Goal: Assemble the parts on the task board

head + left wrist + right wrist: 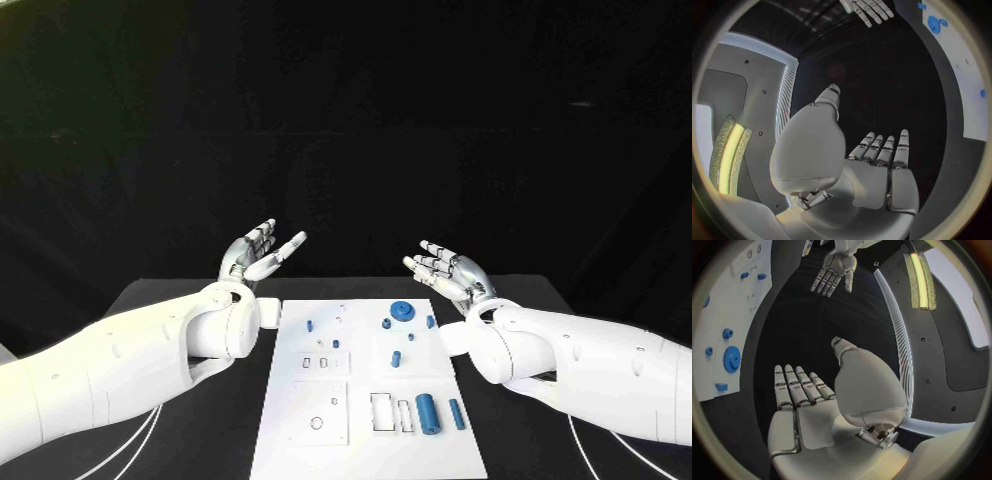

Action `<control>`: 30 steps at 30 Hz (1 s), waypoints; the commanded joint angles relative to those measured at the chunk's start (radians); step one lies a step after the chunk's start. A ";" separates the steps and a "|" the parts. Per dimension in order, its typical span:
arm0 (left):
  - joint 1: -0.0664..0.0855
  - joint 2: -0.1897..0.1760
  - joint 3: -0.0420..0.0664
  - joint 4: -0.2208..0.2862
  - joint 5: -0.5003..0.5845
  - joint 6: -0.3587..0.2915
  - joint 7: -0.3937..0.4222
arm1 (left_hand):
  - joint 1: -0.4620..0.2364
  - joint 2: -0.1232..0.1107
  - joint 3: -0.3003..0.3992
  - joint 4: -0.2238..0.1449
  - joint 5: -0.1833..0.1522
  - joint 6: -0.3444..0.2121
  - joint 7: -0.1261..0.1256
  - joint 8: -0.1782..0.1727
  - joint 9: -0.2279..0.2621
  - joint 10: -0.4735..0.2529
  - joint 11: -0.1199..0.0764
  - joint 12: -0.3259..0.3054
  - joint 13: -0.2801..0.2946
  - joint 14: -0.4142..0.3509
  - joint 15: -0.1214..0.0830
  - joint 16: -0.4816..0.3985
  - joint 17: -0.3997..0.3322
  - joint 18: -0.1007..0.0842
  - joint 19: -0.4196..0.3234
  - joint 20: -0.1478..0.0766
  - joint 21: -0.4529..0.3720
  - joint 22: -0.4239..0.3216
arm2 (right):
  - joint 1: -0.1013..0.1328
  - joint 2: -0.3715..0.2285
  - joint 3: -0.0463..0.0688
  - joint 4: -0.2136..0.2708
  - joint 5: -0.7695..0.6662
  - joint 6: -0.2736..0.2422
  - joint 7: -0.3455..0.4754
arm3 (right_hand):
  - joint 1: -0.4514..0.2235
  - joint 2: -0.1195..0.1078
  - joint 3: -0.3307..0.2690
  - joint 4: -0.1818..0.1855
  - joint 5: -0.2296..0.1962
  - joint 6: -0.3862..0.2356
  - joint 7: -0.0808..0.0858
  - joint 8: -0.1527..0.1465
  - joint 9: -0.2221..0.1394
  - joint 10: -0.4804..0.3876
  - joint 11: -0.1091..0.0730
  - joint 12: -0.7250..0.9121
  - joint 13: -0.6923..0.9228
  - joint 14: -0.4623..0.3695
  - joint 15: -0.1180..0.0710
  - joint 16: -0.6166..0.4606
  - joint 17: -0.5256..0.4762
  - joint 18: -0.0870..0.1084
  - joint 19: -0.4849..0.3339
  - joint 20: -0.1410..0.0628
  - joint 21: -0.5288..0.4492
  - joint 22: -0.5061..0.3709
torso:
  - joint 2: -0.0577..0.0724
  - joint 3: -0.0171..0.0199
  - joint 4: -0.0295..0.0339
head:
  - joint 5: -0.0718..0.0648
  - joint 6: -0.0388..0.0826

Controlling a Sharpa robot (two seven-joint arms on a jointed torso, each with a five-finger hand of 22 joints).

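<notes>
The white task board (368, 400) lies flat in the middle of the black table (216, 420), and it runs from the near edge toward the far side. Small blue parts sit on it. A big round blue gear (402, 310) sits near the far end, at about one o'clock from the middle of the board. A fat blue cylinder (427, 411) lies near the close end, at about four o'clock, with a thin blue peg (457, 414) just beside it. More small blue bits lie between these. They are too tiny to name. The board also has little cut-out slots, and I cannot tell what goes in them.

The left hand (260, 252) is up in the air past the far left corner of the board, at about eleven o'clock. Its fingers are spread apart and point up, and it holds nothing. The right hand (447, 270) is up past the far right corner, at about one o'clock. Its palm faces inward, its fingers are apart, and it holds nothing too. Both hands are well apart from the board and touch no part.

The two white arms come in low from each side of the table. Behind the table the room is dark.
</notes>
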 commanded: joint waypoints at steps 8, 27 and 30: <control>0.004 -0.036 -0.001 0.014 -0.024 0.133 0.028 | 0.066 0.041 0.049 0.012 -0.002 0.107 0.071 0.030 0.019 0.126 0.043 0.021 0.013 0.112 0.029 0.028 0.019 0.021 0.052 0.020 0.019 0.009 | 0.037 -0.006 -0.022 -0.067 -0.394 0.127 -0.049 | 0.157 -0.034 0.082 -0.141 -0.014 0.355 0.122 0.092 0.058 0.453 -0.039 0.043 0.025 0.419 -0.050 0.078 0.049 0.081 0.369 0.006 0.104 0.031 | 0.015 -0.0022 0.0069 | 0.003 -0.022; 0.005 -0.170 0.003 0.189 -0.121 0.201 0.035 | 0.180 0.117 0.158 -0.015 -0.028 0.603 0.089 0.176 0.101 0.800 0.053 0.083 0.044 0.736 -0.032 0.185 0.160 0.062 0.610 -0.016 0.218 0.069 | 0.100 -0.017 -0.015 -0.094 -0.933 0.127 -0.232 | 0.133 -0.105 0.183 -0.211 -0.025 0.661 0.057 0.156 0.091 0.744 -0.128 0.033 0.029 0.774 -0.174 0.189 0.119 0.096 0.739 -0.109 0.287 0.090 | 0.080 0.0003 0.0271 | -0.019 -0.019; 0.005 -0.188 0.006 0.218 -0.134 0.204 0.030 | 0.185 0.104 0.166 -0.017 -0.030 0.601 0.090 0.175 0.100 0.809 0.051 0.072 0.043 0.767 -0.041 0.199 0.181 0.062 0.644 -0.028 0.239 0.075 | 0.108 -0.019 -0.014 -0.090 -1.028 0.147 -0.287 | 0.125 -0.114 0.181 -0.214 -0.016 0.678 0.044 0.158 0.093 0.780 -0.145 0.032 0.031 0.855 -0.199 0.234 0.159 0.096 0.789 -0.138 0.352 0.127 | 0.092 0.0000 0.0296 | -0.021 -0.020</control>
